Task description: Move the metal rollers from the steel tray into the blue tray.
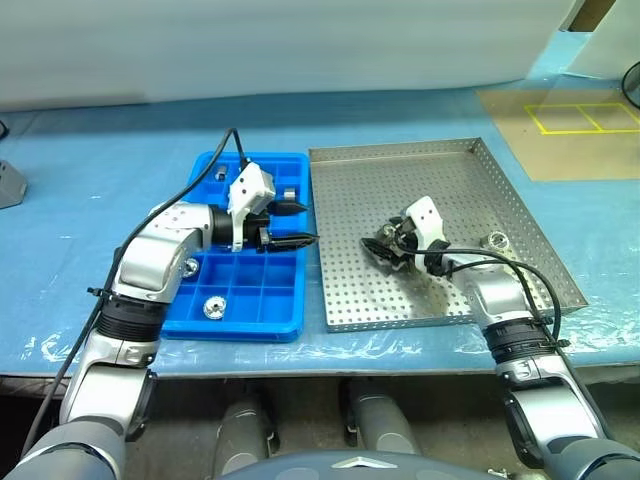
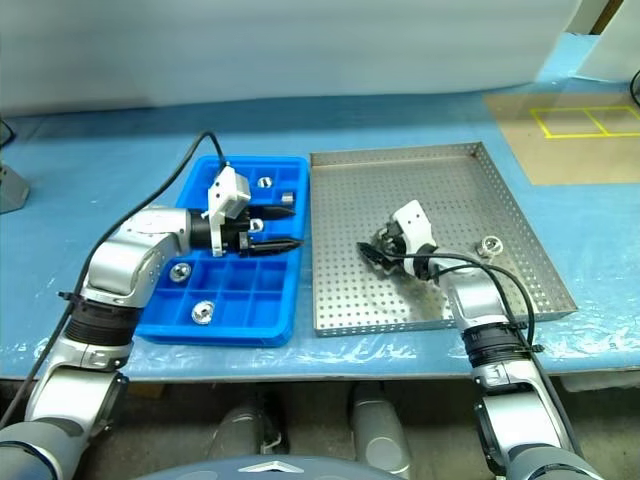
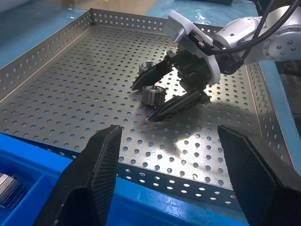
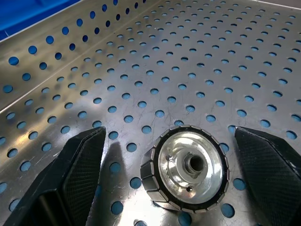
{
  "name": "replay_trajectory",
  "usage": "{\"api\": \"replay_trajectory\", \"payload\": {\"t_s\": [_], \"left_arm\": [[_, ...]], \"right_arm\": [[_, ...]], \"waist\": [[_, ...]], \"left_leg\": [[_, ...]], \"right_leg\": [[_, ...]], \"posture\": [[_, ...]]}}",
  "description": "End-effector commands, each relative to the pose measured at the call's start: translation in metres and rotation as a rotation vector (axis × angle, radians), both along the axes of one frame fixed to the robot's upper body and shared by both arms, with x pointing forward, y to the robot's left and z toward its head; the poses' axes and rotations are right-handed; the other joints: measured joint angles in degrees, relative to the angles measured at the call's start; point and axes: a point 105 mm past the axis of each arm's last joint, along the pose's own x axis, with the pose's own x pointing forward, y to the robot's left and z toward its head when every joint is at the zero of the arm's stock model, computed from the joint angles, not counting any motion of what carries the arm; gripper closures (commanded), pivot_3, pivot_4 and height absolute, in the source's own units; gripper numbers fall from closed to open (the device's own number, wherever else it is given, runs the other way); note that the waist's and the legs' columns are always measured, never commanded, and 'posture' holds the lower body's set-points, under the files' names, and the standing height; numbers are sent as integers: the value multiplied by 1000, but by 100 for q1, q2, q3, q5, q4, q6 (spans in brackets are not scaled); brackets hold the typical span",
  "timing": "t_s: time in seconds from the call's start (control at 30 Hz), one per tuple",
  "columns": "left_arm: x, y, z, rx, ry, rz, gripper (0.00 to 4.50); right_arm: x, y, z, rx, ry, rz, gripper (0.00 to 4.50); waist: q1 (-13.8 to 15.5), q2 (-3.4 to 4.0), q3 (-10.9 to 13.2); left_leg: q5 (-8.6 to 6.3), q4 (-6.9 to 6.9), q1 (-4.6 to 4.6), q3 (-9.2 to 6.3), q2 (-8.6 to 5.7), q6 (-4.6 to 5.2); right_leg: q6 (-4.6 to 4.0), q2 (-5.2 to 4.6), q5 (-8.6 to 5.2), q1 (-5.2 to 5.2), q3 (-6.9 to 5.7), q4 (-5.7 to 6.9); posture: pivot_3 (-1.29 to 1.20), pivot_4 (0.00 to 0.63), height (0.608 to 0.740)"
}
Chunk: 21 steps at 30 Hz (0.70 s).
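The steel tray (image 1: 470, 160) lies right of the blue tray (image 1: 285, 325). My right gripper (image 1: 375, 250) is low over the steel tray's floor, open. Its fingers stand on either side of one metal roller (image 4: 188, 167) without touching it. In the left wrist view that roller (image 3: 153, 94) sits between the right gripper's black fingers (image 3: 169, 106), with a second roller (image 3: 146, 66) just behind. Another roller (image 1: 493, 241) lies near the steel tray's right rim. My left gripper (image 1: 305, 224) hovers over the blue tray, pointing toward the steel tray, open and empty. Rollers (image 1: 213, 307) (image 2: 265, 182) rest in blue compartments.
Both trays sit on a blue-covered table whose front edge (image 1: 300, 360) runs just before the trays. A brown sheet with yellow tape squares (image 1: 575, 125) lies at the back right. A grey object (image 1: 8, 185) shows at the far left edge.
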Motion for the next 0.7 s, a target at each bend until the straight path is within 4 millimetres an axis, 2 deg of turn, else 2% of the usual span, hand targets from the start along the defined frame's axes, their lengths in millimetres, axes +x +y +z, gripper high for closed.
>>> {"api": "replay_trajectory", "payload": {"t_s": [0.03,0.2,0.23,0.27,0.33,0.37,0.6,0.7], "left_arm": [[-5,-3,6,2,-31,-22,1060],[-5,0,3,17,-13,-23,1024],[-5,2,2,22,-11,-21,1024],[-5,3,2,27,-10,-19,1024],[-4,6,1,35,-11,-15,1024],[-3,7,1,36,-11,-12,1024],[7,19,5,41,-31,37,1024],[8,34,7,96,-71,46,1024]], "right_arm": [[0,0,10,25,-49,1,0],[-3,-3,5,21,-40,-10,1607],[-5,-2,7,29,-42,4,1607],[-7,-1,8,36,-42,15,2167],[-6,-4,10,22,-55,-6,2757],[-4,-5,11,14,-61,-23,2863],[-5,-4,23,17,-102,-13,2859],[-10,11,43,34,-149,58,2859]], "waist": [[1,0,0],[-5,0,0],[-7,0,0],[-7,0,0],[-12,0,0],[-15,0,0],[-21,-1,0],[-45,-2,4]], "left_leg": [[1,1,1,0,0,-1],[6,2,11,2,0,-7],[5,2,15,2,0,-11],[4,2,17,2,0,-15],[0,2,21,2,0,-27],[1,2,21,2,0,-28],[2,1,19,3,-2,-29],[2,0,9,4,-1,-29]], "right_leg": [[0,0,0,0,1,3],[0,0,-1,-2,6,20],[0,0,-1,-2,8,23],[0,1,-1,-2,8,25],[0,1,-1,-2,10,30],[0,2,-1,-2,10,31],[0,1,-1,-7,13,32],[0,4,-2,-20,14,34]], "posture": [[-387,150,740],[-403,150,740],[-406,150,740],[-406,150,740],[-412,150,740],[-414,150,740],[-417,150,740],[-415,150,740]]}}
